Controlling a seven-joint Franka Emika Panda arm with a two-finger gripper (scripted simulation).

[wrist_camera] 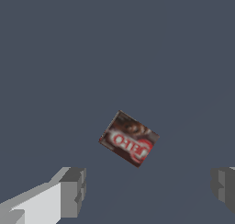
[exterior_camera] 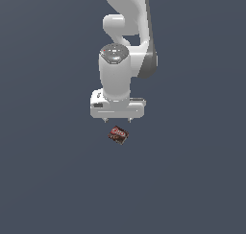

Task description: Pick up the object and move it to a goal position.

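Observation:
The object (exterior_camera: pixel 118 134) is a small dark brown-black box with a red and white label, lying flat on the grey ground, turned at an angle. In the wrist view the object (wrist_camera: pixel 129 138) shows its label face up. My gripper (exterior_camera: pixel 116 119) hangs just above and slightly behind it, pointing straight down. Its two fingers are spread wide apart, and only their short tips show below the white hand. In the wrist view the gripper (wrist_camera: pixel 149 191) is open, one grey fingertip (wrist_camera: pixel 73 191) on either side, with nothing between them. The box sits apart from both fingers.
The white arm (exterior_camera: pixel 126 31) rises behind the hand to the frame's top edge. Plain dark grey ground (exterior_camera: pixel 53 180) stretches all around the box.

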